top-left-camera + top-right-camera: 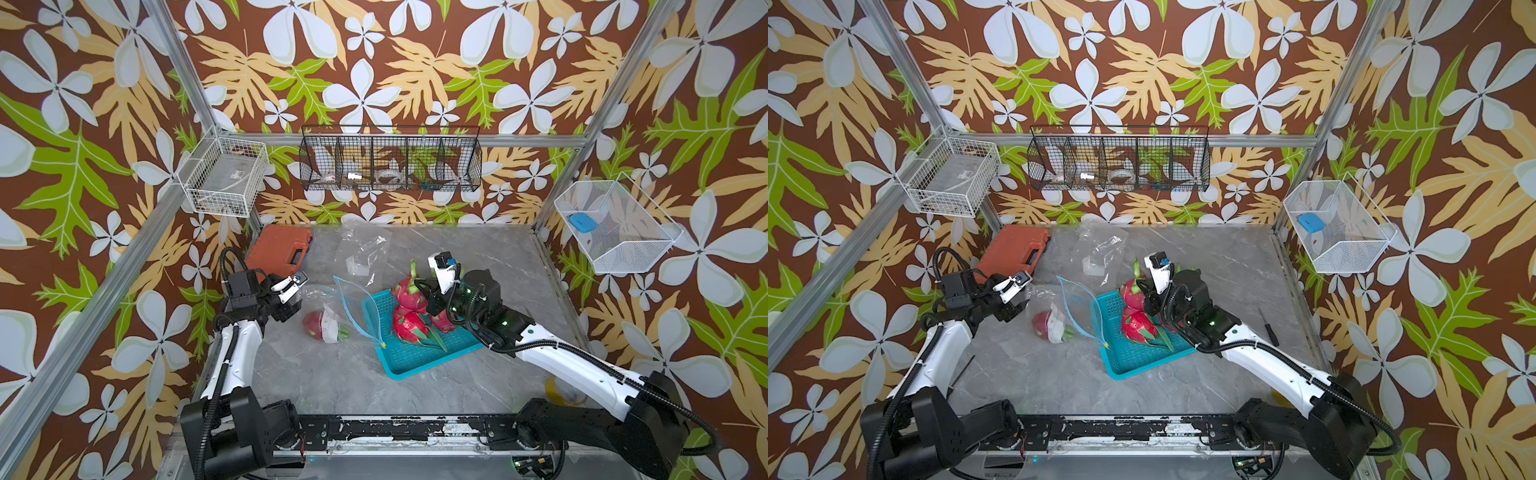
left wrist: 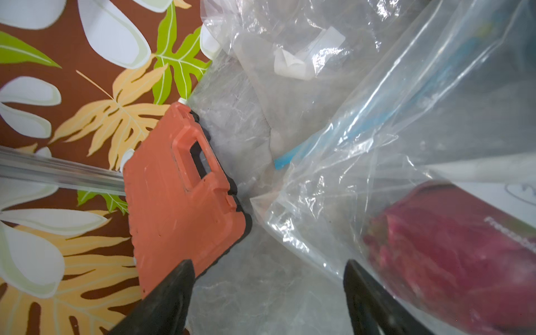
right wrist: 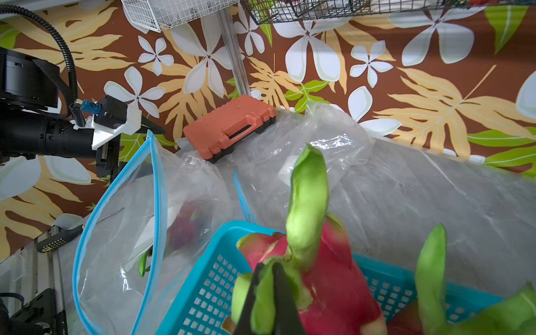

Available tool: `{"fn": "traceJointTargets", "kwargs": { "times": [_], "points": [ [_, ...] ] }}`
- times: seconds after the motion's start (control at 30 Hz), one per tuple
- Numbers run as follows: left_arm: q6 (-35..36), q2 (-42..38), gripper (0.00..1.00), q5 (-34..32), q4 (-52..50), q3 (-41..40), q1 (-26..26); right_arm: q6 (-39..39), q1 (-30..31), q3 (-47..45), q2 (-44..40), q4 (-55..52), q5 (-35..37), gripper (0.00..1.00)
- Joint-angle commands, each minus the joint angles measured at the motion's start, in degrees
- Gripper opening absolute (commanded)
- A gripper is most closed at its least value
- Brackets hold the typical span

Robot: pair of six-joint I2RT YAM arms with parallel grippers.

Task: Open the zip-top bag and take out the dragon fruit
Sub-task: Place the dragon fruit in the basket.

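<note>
Everything here I place from the turquoise basket (image 1: 415, 359), which stands on the grey table (image 1: 332, 382).

Farthest to the left of the basket is the left gripper (image 2: 266, 293). Its fingers (image 2: 171, 293) stand wide apart and hold nothing; the crumpled corner of the zip-top bag (image 1: 332, 305) lies just beside one of them. Behind this gripper, at the far left from the basket, lies an orange tool case (image 1: 279, 249) against the wall.

The zip-top bag lies between the left gripper and the basket. Its mouth with the blue zip strip is open and leans on the left rim of the basket. One dragon fruit (image 1: 313, 325) is inside the bag, near the closed end, with a white paper label over it.

Behind the basket, toward the back wall, lies a loose clear plastic bag (image 1: 363, 249).

In the basket itself there are three fruits: an upper dragon fruit (image 1: 405, 289), a front dragon fruit (image 1: 409, 326) and a third one (image 1: 441, 323), partly hidden under the right arm.

The right gripper (image 3: 268, 278) is over the far part of the basket, its fingers closed narrowly on a green frond of the upper dragon fruit.

To the right of the basket lies a dark screwdriver (image 1: 1268, 327).
</note>
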Motion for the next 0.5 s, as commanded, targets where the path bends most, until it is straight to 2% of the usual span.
{"fn": "traceJointTargets", "kwargs": {
  "times": [0.0, 0.17, 0.33, 0.4, 0.47],
  "points": [
    [2.38, 0.68, 0.82, 1.99, -3.81, -0.73, 1.51, 2.13, -1.73, -0.98, 0.94, 1.28, 0.17, 0.00],
    [2.78, 1.89, 0.82, 1.24, -4.16, -2.47, 1.78, 5.56, -8.22, -4.64, 1.27, -0.09, 1.53, 0.00],
    [3.31, 1.59, 0.82, 2.55, -4.12, -3.36, 1.71, 3.04, -8.45, -6.47, -1.88, -5.39, 12.15, 0.10],
    [3.47, 1.42, 0.82, 2.99, -4.18, -3.55, 1.73, 2.55, -8.49, -7.06, -3.22, -6.77, 14.52, 0.20],
    [3.49, 1.51, 0.82, 3.04, -4.18, -3.64, 1.73, 1.82, -8.48, -7.87, -4.81, -7.50, 15.94, 0.45]
  ]
}}
